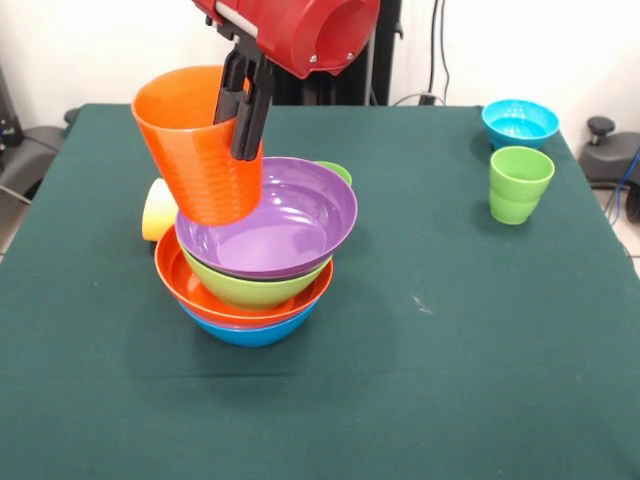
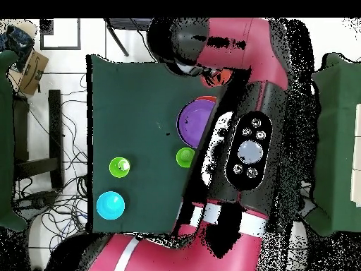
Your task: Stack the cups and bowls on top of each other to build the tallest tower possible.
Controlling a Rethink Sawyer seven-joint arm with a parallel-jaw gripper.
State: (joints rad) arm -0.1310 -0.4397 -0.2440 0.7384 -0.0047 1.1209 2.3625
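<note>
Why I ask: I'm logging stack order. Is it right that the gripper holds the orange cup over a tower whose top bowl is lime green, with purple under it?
Not quite. In the front view the gripper holds the orange cup at the tower, but the top bowl is the purple bowl; the lime green bowl sits under it.
</note>
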